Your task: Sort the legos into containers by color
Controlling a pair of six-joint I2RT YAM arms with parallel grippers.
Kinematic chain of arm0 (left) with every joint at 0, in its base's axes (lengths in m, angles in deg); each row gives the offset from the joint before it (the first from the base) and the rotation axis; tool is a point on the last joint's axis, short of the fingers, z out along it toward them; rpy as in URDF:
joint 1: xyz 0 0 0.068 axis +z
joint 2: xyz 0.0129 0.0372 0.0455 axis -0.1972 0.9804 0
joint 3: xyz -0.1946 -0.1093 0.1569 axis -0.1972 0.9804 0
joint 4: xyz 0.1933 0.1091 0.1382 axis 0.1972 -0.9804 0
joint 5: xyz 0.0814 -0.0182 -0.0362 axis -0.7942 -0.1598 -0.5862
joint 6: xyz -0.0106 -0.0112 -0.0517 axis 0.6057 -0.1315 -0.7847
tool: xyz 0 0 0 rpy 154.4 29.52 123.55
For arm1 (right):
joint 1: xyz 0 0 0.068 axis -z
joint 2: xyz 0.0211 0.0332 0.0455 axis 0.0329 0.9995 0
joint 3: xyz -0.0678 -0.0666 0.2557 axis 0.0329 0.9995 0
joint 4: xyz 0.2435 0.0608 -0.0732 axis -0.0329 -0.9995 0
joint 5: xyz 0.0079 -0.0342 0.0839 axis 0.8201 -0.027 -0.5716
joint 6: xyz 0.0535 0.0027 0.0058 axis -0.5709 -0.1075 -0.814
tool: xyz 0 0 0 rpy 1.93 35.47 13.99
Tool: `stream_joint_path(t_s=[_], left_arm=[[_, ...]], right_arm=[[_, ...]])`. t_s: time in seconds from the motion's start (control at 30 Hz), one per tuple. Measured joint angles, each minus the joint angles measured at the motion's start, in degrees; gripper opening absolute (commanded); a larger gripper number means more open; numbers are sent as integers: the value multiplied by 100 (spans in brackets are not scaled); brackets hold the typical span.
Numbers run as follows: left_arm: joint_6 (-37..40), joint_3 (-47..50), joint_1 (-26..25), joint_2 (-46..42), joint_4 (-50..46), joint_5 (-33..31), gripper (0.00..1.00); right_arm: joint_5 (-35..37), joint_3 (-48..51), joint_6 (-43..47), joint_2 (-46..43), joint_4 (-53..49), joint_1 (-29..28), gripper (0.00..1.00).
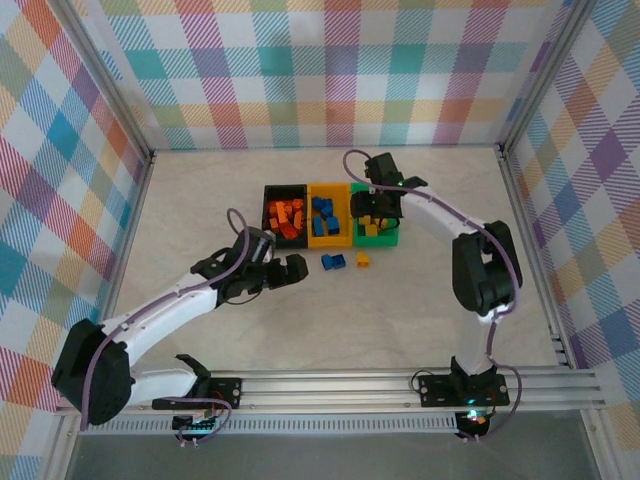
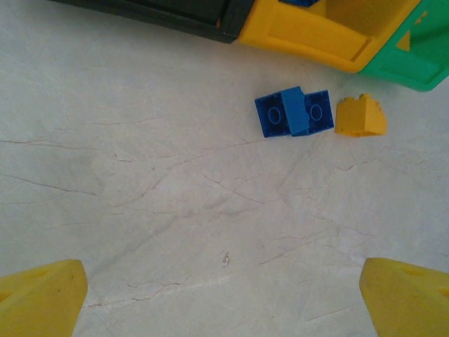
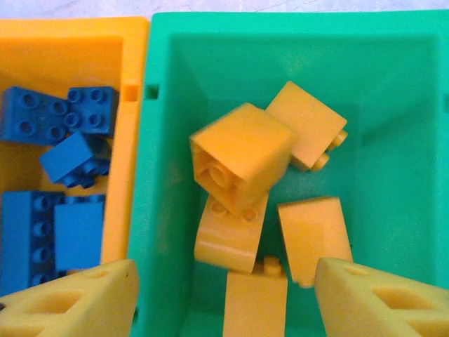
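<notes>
Three joined containers stand in a row: black [image 1: 270,192] with orange-red legos [image 1: 287,218], yellow-orange [image 1: 330,241] with blue legos [image 1: 324,214], green [image 1: 392,238] with yellow legos [image 1: 371,222]. My right gripper [image 3: 228,302] hangs open over the green container [image 3: 168,140], its fingers [image 3: 382,298] apart above several yellow legos [image 3: 242,158] lying inside. On the table in front of the containers lie two blue legos [image 2: 295,112] and a yellow lego [image 2: 360,116]. My left gripper [image 2: 224,302] is open and empty, a little short of them and to their left.
The yellow-orange container [image 3: 133,105] beside the green one holds several blue legos [image 3: 49,119]. Checkered walls with metal frame posts [image 1: 148,160] enclose the table. A metal rail [image 1: 340,385] carries both arm bases at the near edge.
</notes>
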Motion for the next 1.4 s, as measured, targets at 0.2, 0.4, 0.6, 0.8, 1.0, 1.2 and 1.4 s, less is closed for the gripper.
stream_joint_path(t_s=[0.2, 0.4, 0.6, 0.8, 1.0, 1.2, 1.4], left_arm=[[153, -861, -472, 1130, 120, -271, 90], [365, -1884, -743, 2555, 330, -601, 86], [509, -2417, -769, 3423, 341, -973, 66], [544, -2448, -772, 3724, 326, -1257, 54], [562, -2455, -774, 3858, 363, -1416, 33], [538, -2439, -774, 3856, 461, -1460, 22], [507, -1974, -791, 3418, 448, -1460, 20]], right_arm=[[-133, 1241, -184, -1314, 407, -280, 69], [-254, 2358, -393, -2173, 643, -391, 69], [-238, 2850, -479, -2691, 649, -391, 70], [-258, 2964, -503, -3014, 743, -391, 70], [-258, 2997, -562, -3115, 778, -391, 70], [-256, 3029, -581, -3141, 778, -391, 70], [-256, 3040, -581, -3145, 778, -391, 70]])
